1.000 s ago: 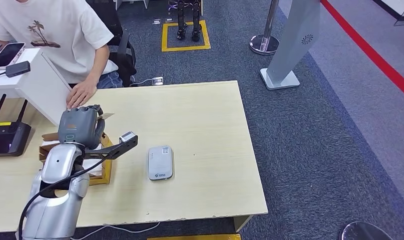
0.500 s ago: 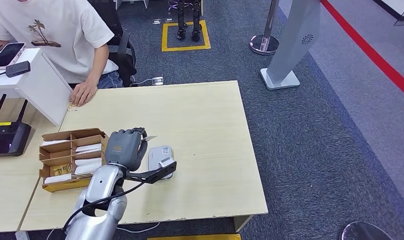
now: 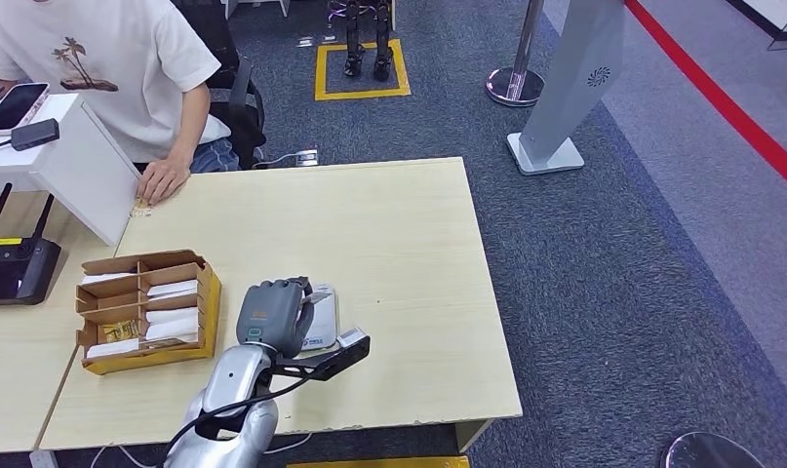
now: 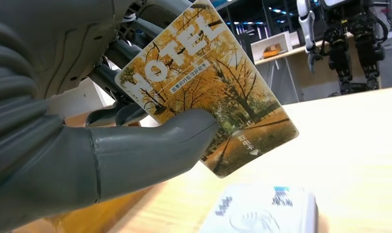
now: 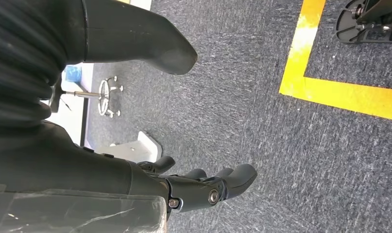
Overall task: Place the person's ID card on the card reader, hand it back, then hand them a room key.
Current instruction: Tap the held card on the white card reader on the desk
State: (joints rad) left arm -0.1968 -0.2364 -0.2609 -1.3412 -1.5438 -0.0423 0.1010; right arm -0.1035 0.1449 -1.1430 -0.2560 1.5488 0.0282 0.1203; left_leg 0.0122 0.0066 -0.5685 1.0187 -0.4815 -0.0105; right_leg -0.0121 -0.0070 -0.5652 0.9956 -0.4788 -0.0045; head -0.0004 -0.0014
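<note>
My left hand (image 3: 272, 317) hovers over the near left side of the white card reader (image 3: 325, 314), which lies flat on the wooden table (image 3: 409, 234). Between thumb and fingers (image 4: 150, 150) it pinches a card (image 4: 208, 97) printed with yellow autumn trees and the word HOTEL. In the left wrist view the card is tilted just above the card reader (image 4: 262, 216), not touching it. My right hand (image 5: 111, 170) hangs over grey carpet, fingers apart and holding nothing. The person's hand (image 3: 163, 180) rests at the table's far left corner.
A cardboard box (image 3: 145, 310) with compartments of cards stands left of my hand. A black router (image 3: 14, 268) and a white stand (image 3: 77, 161) are at the far left. The person (image 3: 97, 68) sits behind the table's far left corner.
My left hand has swung with the card from above the cardboard box, right and nearer to me, to over the card reader. The person's hand stays put.
</note>
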